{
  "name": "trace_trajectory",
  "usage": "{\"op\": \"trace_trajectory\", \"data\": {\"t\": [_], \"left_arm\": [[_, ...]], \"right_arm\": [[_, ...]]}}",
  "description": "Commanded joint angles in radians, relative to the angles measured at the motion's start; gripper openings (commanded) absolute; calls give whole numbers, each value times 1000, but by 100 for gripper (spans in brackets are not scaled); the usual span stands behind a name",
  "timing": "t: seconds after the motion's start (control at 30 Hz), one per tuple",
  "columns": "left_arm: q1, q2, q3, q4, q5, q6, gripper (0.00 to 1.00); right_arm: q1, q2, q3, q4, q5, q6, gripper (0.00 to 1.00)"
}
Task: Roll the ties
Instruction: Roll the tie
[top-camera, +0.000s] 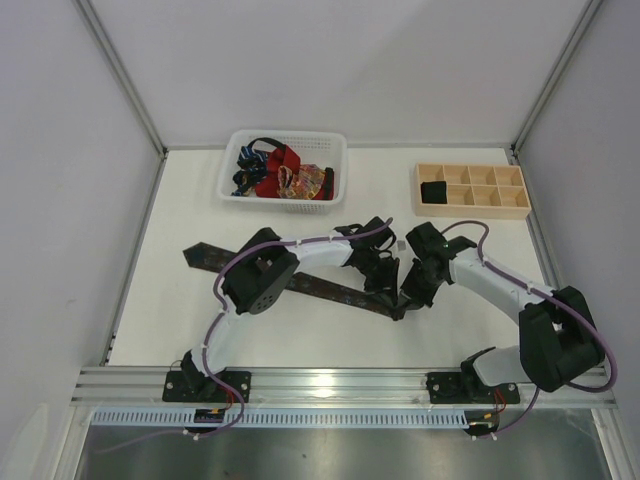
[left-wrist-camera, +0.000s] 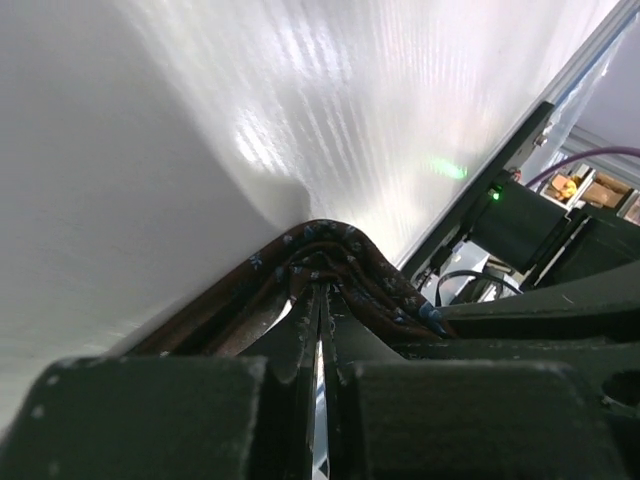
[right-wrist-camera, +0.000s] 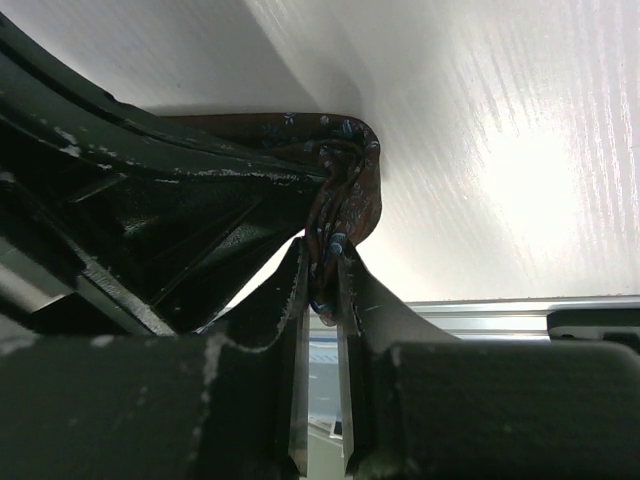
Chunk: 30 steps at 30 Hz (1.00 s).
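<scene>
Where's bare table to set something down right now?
Free: the gap between the basket and the wooden tray; the near strip between the brown tie and the rail; the far-left corner beside the basket. Crowded: mid-table, where the left hand and right hand both grip the brown tie.

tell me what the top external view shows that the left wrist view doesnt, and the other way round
Only top external: the white plastic mesh basket of red, blue and orange ties, the pale wooden compartment tray, and the dark brown patterned necktie running leftward across the white table to its pointed end.
Only left wrist: a close look at the left gripper shut on a curled fold of that necktie, plus a green light on black hardware.
Both: the necktie and the table.
</scene>
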Motion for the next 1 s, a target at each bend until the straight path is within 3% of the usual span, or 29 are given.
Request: {"op": "trace_trajectory", "data": {"t": [0.0,0.47,0.73,0.83,0.97], "left_arm": [[18,-45,-30,20,-27,16,4],[117,-218,-282,102,-69,39,7],[120,-209,-287,127,-67,29,8],[130,-160,-277,133,-61,31,8],[139,-152,-299,167,-36,3,7]], "right_arm": [[33,38,68,-26,112,73,0],[91,142,160,-72,185,118,0],[112,183,204,-52,169,100,0],[123,231,233,-25,128,81,7],[132,280,278,-24,118,63,9]]}}
